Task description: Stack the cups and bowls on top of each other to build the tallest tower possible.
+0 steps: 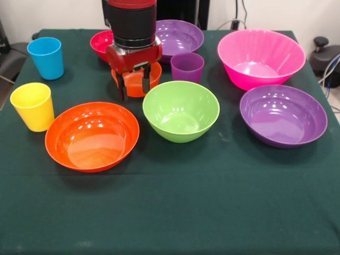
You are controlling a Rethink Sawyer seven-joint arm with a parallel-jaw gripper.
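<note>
Now every cup and bowl stands upright, mouth up, apart on the green table (170, 212); nothing is stacked. The gripper (134, 85) hangs with fingers spread over the small orange bowl (137, 85), hiding most of it. Behind, the arm covers part of the red bowl (100, 42) and far purple bowl (183, 34). Just right stands the purple cup (187, 67), nearer the green bowl (180, 110).
</note>
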